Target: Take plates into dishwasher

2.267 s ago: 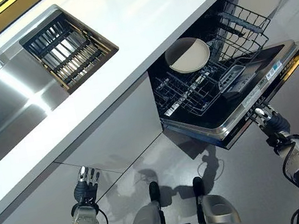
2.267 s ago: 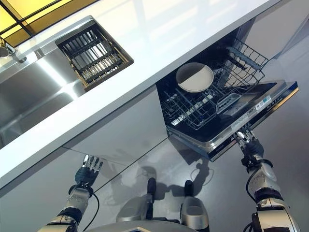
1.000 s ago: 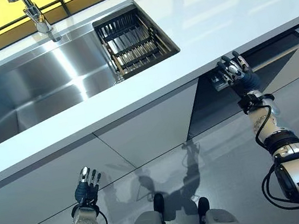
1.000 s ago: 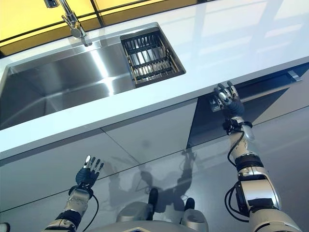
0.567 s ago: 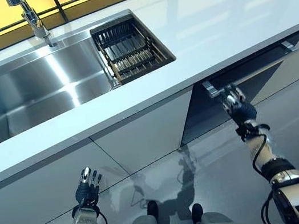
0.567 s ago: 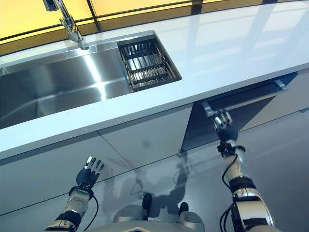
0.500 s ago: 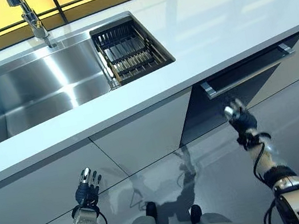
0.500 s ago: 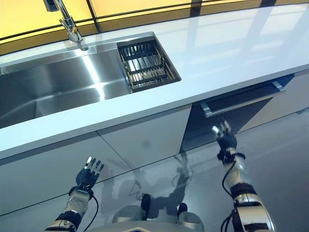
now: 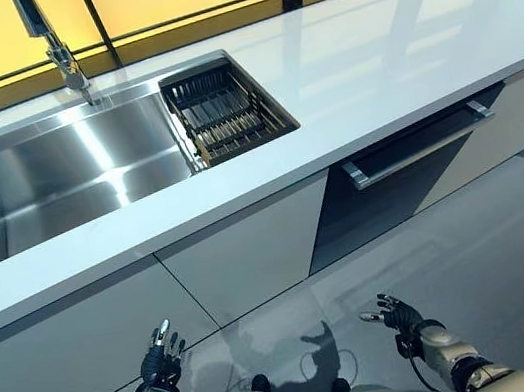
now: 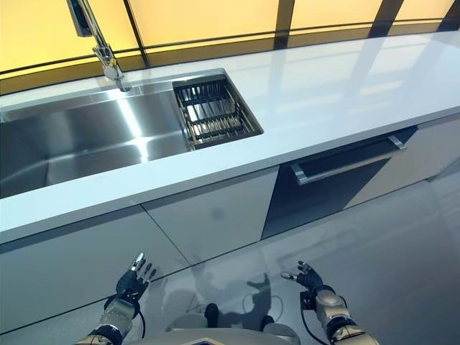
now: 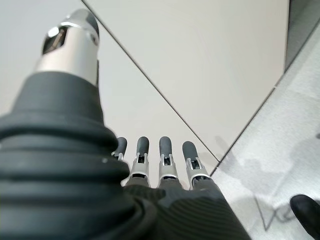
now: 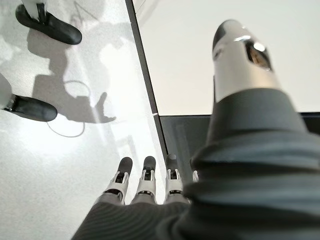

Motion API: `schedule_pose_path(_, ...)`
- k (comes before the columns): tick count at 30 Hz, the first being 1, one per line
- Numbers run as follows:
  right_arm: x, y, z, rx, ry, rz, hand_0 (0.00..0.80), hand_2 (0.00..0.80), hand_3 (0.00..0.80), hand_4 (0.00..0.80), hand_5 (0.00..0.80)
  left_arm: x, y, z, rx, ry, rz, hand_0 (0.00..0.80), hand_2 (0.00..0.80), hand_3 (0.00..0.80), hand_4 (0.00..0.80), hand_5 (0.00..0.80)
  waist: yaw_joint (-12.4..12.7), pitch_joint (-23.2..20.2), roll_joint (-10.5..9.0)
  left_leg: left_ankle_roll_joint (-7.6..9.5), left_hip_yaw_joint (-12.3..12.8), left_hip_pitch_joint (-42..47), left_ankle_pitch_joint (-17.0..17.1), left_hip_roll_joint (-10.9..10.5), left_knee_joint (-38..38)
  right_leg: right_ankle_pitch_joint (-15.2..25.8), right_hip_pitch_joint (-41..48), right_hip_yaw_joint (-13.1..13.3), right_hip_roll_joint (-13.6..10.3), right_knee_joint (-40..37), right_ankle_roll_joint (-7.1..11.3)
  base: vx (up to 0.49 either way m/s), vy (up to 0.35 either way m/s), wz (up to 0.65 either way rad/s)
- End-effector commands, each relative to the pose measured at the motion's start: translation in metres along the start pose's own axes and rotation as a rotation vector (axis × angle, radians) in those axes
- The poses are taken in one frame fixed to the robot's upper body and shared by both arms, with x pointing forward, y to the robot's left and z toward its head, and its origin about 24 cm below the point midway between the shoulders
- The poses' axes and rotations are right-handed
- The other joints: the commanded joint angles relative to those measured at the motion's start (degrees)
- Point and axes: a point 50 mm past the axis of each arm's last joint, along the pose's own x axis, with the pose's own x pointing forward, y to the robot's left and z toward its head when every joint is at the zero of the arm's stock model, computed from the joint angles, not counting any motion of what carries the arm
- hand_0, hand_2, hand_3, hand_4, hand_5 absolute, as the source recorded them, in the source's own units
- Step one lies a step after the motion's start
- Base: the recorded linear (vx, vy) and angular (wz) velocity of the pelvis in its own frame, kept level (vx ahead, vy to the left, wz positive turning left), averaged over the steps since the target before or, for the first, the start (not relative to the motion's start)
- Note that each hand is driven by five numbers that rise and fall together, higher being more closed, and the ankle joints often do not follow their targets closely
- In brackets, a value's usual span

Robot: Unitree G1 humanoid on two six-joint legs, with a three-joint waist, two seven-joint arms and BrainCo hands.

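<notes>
Dark dishwasher door [image 9: 398,187] shut — plates hidden.

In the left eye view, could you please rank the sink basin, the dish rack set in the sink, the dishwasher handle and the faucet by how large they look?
1. Sink basin, by far the largest.
2. Dish rack.
3. Dishwasher handle: long but thin.
4. Faucet: its top is cut off by the view's edge, so its place after the handle is unsure.

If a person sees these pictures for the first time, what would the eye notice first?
Probably the long white countertop with the shiny steel sink set into it, a dark rack at its right end. Below the counter on the right, the dark dishwasher door is shut. Each robot hand, left and right, hangs open and empty.
</notes>
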Motion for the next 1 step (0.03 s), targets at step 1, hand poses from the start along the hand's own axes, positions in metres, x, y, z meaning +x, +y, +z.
schedule_pose_path(1, 0.0021, -0.0065, 0.0059, 0.047, 0.007, -0.041, 0.0, 0.0, 0.0, 0.0, 0.0, 0.0057, -0.0195, -0.0152, 0.069, 0.079, -0.085, 0.0, 0.0, 0.0, 0.0, 0.0, 0.5, 0.1, 0.54, 2.89, 2.6, 3.6, -3.8, -3.6, 0.2, 0.4, -0.4, 2.1, 0.1, 3.2, 0.98, 0.029, 0.032, 0.01)
